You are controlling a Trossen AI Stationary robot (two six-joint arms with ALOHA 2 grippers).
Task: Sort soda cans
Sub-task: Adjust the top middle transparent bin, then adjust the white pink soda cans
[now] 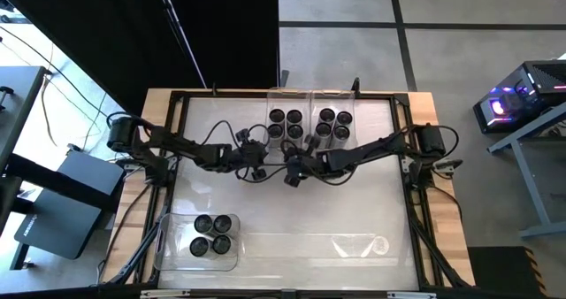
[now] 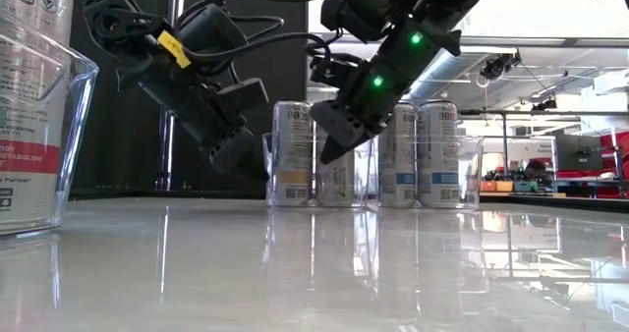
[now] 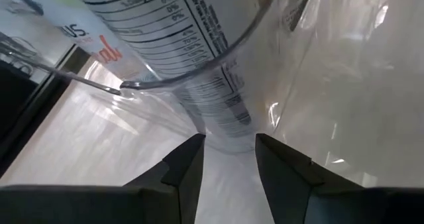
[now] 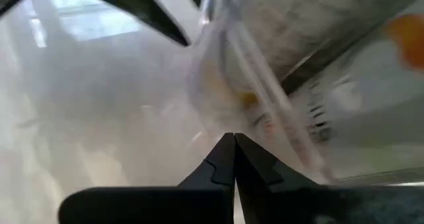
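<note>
1. You have eight soda cans standing upright in two clear bins at the far middle of the table, and four more in a clear bin at the near left corner.
2. Your left gripper sits just in front of the far bins with its fingers narrowly apart and nothing between them; a can shows through the plastic wall just ahead.
3. Your right gripper hangs beside it with its fingers pressed together, empty.
4. Expect the cans to be rigid, smooth and slippery; if they are empty they will be light and tip easily, though I cannot tell that from here.
5. Take a can around its cylindrical side, below the top rim, coming down from above so the bin wall stays clear.
</note>
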